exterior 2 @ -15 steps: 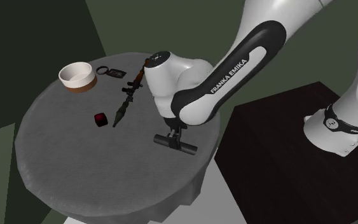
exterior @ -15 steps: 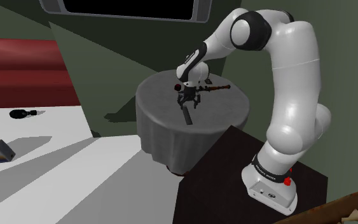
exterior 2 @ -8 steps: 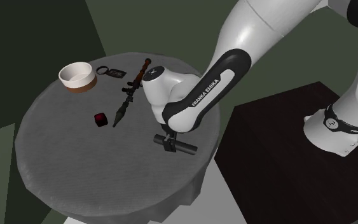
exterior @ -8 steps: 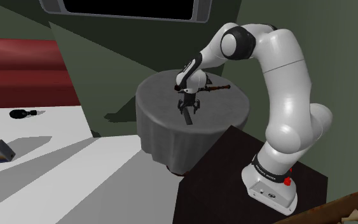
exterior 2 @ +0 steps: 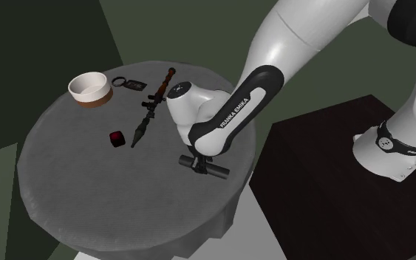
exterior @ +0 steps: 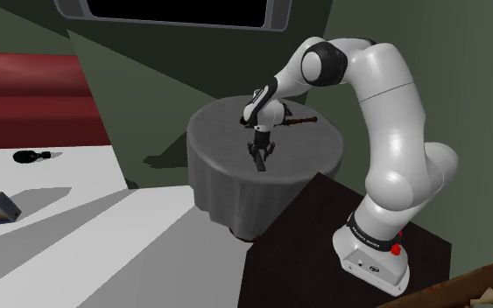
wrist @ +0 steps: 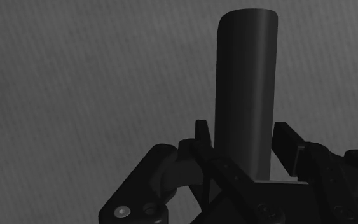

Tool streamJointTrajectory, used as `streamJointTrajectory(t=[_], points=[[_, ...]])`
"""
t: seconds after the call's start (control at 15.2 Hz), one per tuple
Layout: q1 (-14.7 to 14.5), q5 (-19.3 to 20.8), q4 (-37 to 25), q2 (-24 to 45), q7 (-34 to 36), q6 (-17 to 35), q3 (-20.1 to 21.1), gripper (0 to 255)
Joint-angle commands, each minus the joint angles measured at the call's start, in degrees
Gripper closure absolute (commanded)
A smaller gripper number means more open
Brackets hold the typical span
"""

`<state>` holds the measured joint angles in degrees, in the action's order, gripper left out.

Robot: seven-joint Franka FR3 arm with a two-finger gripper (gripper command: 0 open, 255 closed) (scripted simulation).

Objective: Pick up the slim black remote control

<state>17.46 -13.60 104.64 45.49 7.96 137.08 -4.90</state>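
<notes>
Wrist view: black two-finger gripper (wrist: 244,133) straddles the slim black bar-shaped remote control (wrist: 246,76), jaws still open; second exterior view places it at 4 o'clock on the round grey cloth-covered table (exterior 2: 73,185). Remote looks roughly centred: squeeze firmly, lift straight, slowly.

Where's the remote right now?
In the second exterior view, the remote lies on the table near its right edge, under the hand, right of the red cube.

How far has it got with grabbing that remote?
Reaching looks done: the black pincer sits low over the slim black remote control. Not yet in hand: its fingers appear open on either side of it. Left: closing them and lifting it off the round grey-clothed table, where it lies.
</notes>
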Motion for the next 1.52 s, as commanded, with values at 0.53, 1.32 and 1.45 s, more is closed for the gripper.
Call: streamJointTrajectory(t=[0.53, 1.32, 1.45], points=[[-0.5, 0.0, 0.7, -1.0, 0.1, 0.1, 0.2, 255], [-1.2, 1.1, 3.3, -8.9, 1.3, -5.2, -0.9, 255], [-1.3, 1.3, 3.5, -9.7, 1.4, -5.7, -1.0, 255]])
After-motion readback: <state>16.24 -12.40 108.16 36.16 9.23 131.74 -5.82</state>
